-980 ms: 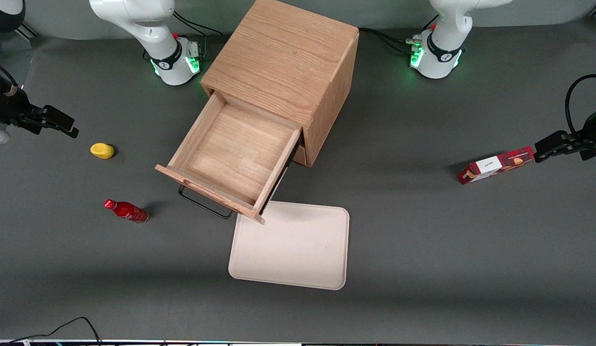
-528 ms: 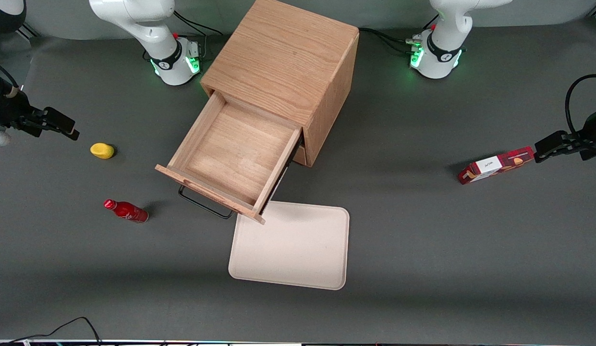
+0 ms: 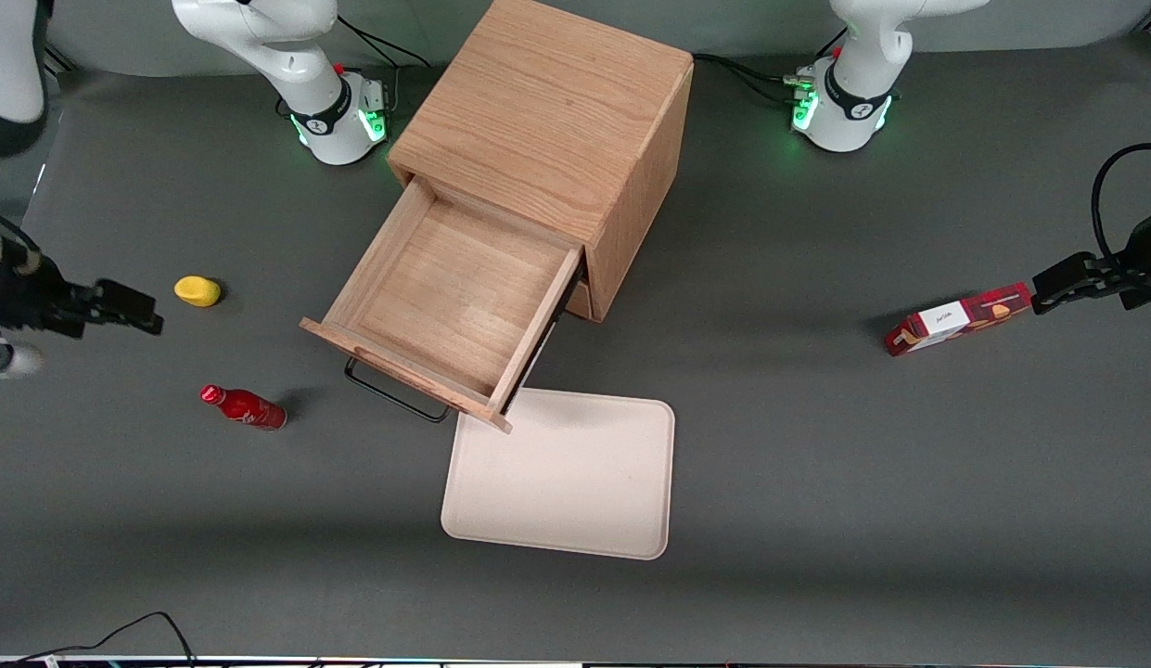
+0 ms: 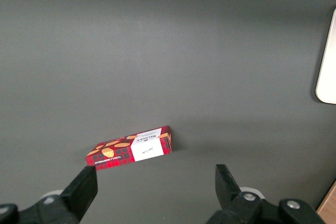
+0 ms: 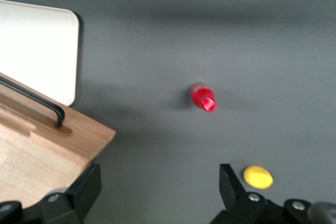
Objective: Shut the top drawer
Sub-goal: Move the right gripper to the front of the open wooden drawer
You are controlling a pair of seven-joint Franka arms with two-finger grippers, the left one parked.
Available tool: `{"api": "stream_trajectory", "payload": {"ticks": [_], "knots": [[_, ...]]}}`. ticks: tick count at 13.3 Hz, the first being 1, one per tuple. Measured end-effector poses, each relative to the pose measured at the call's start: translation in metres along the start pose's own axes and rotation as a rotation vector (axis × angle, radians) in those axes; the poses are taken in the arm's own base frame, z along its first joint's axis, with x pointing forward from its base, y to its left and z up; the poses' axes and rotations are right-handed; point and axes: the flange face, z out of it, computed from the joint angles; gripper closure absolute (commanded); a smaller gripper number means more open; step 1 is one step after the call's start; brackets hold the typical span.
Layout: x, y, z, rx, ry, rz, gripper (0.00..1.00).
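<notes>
The top drawer (image 3: 450, 297) of the cube-shaped oak cabinet (image 3: 547, 121) is pulled far out, an empty shallow wooden box with a black wire handle (image 3: 394, 394) on its front. The right wrist view shows a corner of the drawer front (image 5: 63, 140) and its handle (image 5: 37, 103). My gripper (image 3: 139, 315) hovers open and empty above the table toward the working arm's end, well away from the drawer, between the yellow object and the red bottle. In the right wrist view the gripper (image 5: 160, 184) has only bare table between its fingers. The lower drawer is hidden under the top one.
A yellow object (image 3: 198, 291) and a red bottle (image 3: 244, 407) lie near my gripper. A cream tray (image 3: 561, 478) sits on the table in front of the drawer, nearer the front camera. A red snack box (image 3: 957, 319) lies toward the parked arm's end.
My gripper has moved nearer to the front camera, from level with the yellow object's farther edge to between it and the red bottle. The drawer has not moved.
</notes>
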Motion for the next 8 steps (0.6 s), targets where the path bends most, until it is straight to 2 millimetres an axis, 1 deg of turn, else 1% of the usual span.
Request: {"api": "stream_trajectory", "payload": {"ticks": [1, 3, 6, 8], "knots": [[0.015, -0.011, 0.011, 0.008, -0.007, -0.046, 0.0], [0.036, -0.029, 0.032, 0.029, -0.02, -0.169, 0.0], [0.056, -0.053, 0.054, 0.108, -0.023, -0.395, 0.0], [0.067, -0.059, 0.071, 0.205, -0.016, -0.509, 0.0]]}}
